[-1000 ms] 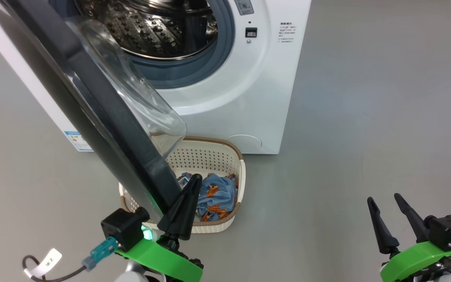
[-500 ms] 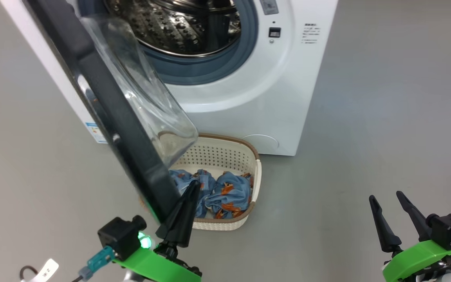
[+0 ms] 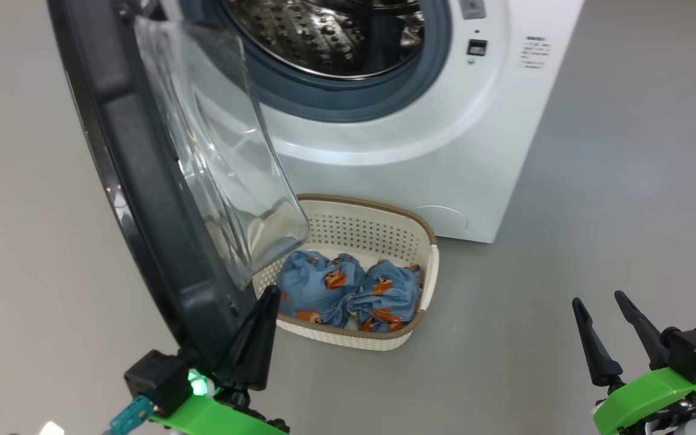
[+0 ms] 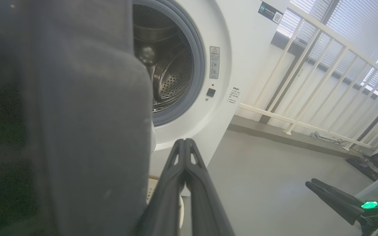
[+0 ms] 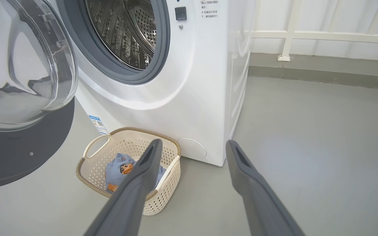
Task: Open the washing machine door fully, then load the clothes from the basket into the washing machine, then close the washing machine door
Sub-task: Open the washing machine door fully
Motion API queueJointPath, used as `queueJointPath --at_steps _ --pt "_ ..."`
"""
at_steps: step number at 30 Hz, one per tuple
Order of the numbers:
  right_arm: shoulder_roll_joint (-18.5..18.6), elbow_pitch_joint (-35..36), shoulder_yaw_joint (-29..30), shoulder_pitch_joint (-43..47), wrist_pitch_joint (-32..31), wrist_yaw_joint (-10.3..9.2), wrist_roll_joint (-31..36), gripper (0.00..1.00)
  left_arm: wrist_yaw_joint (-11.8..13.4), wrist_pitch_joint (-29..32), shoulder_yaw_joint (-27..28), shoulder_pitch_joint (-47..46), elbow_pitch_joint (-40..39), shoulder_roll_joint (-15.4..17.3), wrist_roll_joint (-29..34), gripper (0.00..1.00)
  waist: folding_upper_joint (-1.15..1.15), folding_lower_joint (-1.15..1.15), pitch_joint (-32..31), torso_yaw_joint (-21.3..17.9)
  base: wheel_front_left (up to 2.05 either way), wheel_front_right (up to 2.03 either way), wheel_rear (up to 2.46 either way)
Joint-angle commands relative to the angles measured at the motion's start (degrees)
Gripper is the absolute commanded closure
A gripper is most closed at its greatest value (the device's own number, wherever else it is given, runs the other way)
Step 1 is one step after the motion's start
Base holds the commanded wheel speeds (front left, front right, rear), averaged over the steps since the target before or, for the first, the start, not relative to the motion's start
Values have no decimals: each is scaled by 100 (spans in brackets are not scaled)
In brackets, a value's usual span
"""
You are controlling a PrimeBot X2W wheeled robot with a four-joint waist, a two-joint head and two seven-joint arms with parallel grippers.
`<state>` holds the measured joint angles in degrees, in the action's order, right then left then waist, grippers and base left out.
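The washing machine (image 3: 444, 151) stands open, its steel drum (image 3: 336, 30) showing. The washing machine door (image 3: 142, 199), black-rimmed with a bulging glass bowl (image 3: 221, 157), hangs swung out to the left. My left gripper (image 3: 268, 296) is shut with nothing in it, its fingers lying against the door's lower inner edge; in the left wrist view the shut fingertips (image 4: 185, 141) point at the machine beside the dark door (image 4: 77, 114). The cream basket (image 3: 426, 272) sits on the floor before the machine and holds two blue bundles of clothes (image 3: 318, 287). My right gripper (image 3: 599, 297) is open at the lower right, with the basket (image 5: 92, 170) and clothes (image 5: 120, 167) left of its fingertips (image 5: 156, 142).
Grey floor (image 3: 626, 181) lies open to the right of the machine and basket. A white railing (image 4: 307, 82) and blinds stand behind the machine. The door's glass bowl (image 5: 21, 65) overhangs the basket's left end.
The door has swung further out to the left with my shut left gripper against it. Both bundles now show in the basket. The head camera has shifted; my right gripper has moved a little, still open.
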<state>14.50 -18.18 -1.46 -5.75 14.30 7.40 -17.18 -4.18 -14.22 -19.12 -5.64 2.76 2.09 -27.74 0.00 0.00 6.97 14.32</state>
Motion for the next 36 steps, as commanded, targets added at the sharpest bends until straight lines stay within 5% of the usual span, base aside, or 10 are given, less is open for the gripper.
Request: queueJointPath --at_steps 1,19,36 --pt "100 148 -137 -124 70 9 75 0 114 -77 357 -76 -189 169 74 100 0 0 24 121 0 0 0" --pt "158 135 -163 -164 70 9 94 0 477 -76 795 226 -544 445 46 100 0 0 38 672 0 0 0" --pt "180 128 -281 -148 70 9 63 0 872 -77 1825 265 -421 839 10 100 0 0 18 803 0 0 0"
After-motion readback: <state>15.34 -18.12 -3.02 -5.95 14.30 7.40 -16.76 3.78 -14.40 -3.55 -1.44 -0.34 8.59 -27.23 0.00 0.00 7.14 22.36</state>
